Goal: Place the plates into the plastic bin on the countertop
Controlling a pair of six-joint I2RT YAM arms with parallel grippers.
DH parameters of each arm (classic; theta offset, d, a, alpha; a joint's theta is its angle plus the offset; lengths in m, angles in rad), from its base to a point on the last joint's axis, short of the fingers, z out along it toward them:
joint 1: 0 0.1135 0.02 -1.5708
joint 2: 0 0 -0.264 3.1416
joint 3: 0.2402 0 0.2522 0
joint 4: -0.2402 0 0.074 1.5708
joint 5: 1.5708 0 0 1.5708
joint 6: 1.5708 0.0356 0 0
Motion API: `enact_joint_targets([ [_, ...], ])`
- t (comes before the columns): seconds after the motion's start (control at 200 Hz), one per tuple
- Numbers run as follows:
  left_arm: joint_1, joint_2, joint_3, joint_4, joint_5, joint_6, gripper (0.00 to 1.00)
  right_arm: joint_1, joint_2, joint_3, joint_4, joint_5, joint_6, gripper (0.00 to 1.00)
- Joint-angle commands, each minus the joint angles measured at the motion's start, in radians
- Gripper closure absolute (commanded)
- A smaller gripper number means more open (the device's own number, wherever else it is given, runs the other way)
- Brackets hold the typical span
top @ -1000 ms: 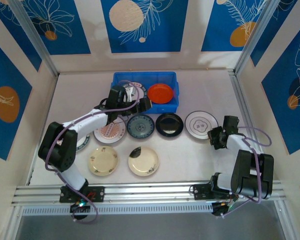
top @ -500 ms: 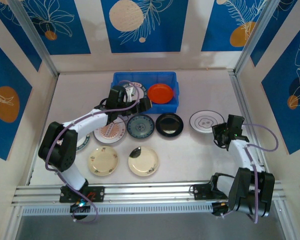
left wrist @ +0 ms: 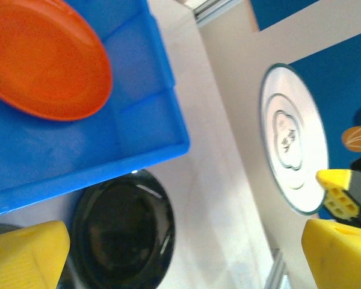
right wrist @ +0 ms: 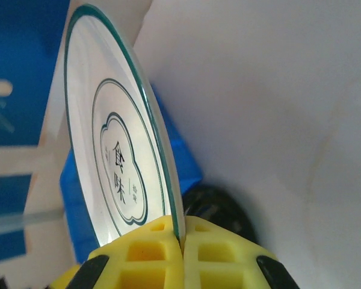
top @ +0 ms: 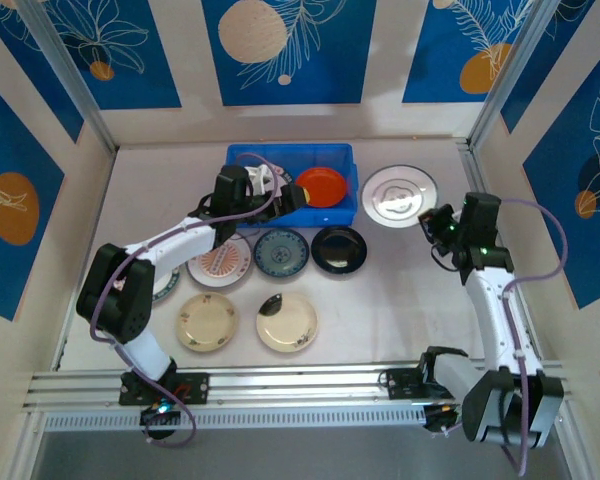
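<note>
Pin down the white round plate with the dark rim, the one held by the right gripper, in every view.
Top external: white dark-rimmed plate just right of the blue plastic bin.
Left wrist: right side, past the bin's corner.
Right wrist: left half, edge pinched by the right gripper.
Shared landmark: the blue bin.

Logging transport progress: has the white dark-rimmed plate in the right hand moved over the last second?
Yes. The white plate, pinched by the right hand, went from level with the black plate toward the back wall, now beside the blue bin.
</note>
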Motion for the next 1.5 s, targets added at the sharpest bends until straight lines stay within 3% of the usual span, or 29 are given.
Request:
enact_joint_targets([
  [0.0,0.016,-0.029,-0.02,0.152,0.078,-0.094,0.02,0.073,0.079,0.08,0.011,-0.159,-0.049,1.0],
  [0.36,0.037,-0.048,-0.044,0.087,0.068,-0.063,0.09,0.284,0.329,0.272,0.094,-0.32,-0.116,1.0],
  [0.455,0.053,-0.056,-0.072,0.112,0.062,-0.082,0.19,0.32,0.398,0.336,0.067,-0.363,-0.145,1.0],
  [0.54,0.074,-0.063,-0.111,0.187,0.073,-0.122,0.41,0.343,0.433,0.362,0.084,-0.375,-0.148,1.0],
  [0.675,0.116,-0.075,-0.184,0.314,0.09,-0.207,1.0,0.351,0.485,0.399,0.123,-0.394,-0.143,1.0],
  [0.82,0.143,-0.087,-0.234,0.4,0.128,-0.257,1.0,0.361,0.537,0.446,0.145,-0.401,-0.171,1.0],
  [0.965,0.16,-0.092,-0.251,0.483,0.183,-0.317,1.0,0.373,0.606,0.51,0.148,-0.387,-0.225,0.72],
  [1.04,0.162,-0.093,-0.247,0.502,0.213,-0.334,1.0,0.377,0.647,0.549,0.145,-0.389,-0.235,0.68],
  [1.321,0.179,-0.122,-0.24,0.431,0.221,-0.3,1.0,0.408,0.767,0.652,0.164,-0.432,-0.237,1.0],
  [1.461,0.209,-0.139,-0.249,0.393,0.212,-0.291,1.0,0.414,0.79,0.668,0.184,-0.433,-0.228,1.0],
  [1.496,0.222,-0.149,-0.253,0.38,0.211,-0.286,0.8,0.414,0.801,0.679,0.183,-0.428,-0.222,1.0],
])
